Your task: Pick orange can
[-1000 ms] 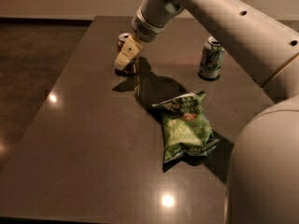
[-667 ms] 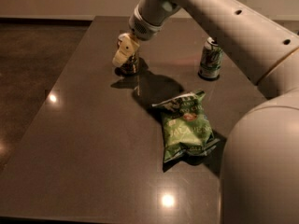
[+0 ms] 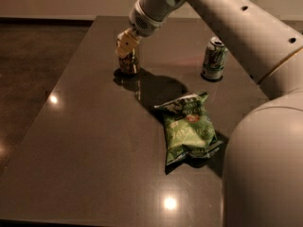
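The orange can (image 3: 129,63) stands upright on the dark table (image 3: 94,141), at the far left of it. It shows orange-gold with dark lettering, and its top is hidden. My gripper (image 3: 126,43) hangs from the pale arm around the can's upper part, its fingers closing on it. The can rests on the table.
A green-and-white can (image 3: 212,59) stands at the far right of the table. A green chip bag (image 3: 188,129) lies in the middle right. My arm's large pale body (image 3: 265,169) fills the lower right. The table's left edge (image 3: 57,86) drops to a dark floor.
My gripper has shifted slightly up and to the left at the orange can, so more of the can shows below it. The can, the bag and the other can have not moved.
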Robot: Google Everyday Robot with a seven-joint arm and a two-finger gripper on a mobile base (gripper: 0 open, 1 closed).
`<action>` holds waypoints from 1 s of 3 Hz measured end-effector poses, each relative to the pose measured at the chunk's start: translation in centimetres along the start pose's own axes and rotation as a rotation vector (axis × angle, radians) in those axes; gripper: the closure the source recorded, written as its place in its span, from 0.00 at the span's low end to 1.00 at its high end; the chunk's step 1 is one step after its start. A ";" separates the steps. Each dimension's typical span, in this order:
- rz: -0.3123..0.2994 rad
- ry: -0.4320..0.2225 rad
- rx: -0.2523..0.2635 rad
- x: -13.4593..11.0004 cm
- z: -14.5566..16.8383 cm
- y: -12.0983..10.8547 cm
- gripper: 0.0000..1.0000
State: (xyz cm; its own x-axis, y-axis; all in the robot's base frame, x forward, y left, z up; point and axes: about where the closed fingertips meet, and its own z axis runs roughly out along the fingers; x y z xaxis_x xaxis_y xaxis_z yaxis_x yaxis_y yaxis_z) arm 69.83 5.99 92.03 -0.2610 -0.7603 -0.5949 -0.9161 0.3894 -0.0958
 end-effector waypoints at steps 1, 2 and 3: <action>-0.017 -0.027 -0.028 -0.6 -1.7 0.9 0.90; -0.079 -0.059 -0.057 -2.0 -5.4 2.6 1.00; -0.176 -0.069 -0.069 -3.5 -8.9 4.9 1.00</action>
State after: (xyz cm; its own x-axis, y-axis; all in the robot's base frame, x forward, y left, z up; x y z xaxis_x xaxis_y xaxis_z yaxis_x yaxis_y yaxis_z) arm 63.55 5.92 100.70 -0.0754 -0.7753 -0.6271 -0.9650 0.2152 -0.1500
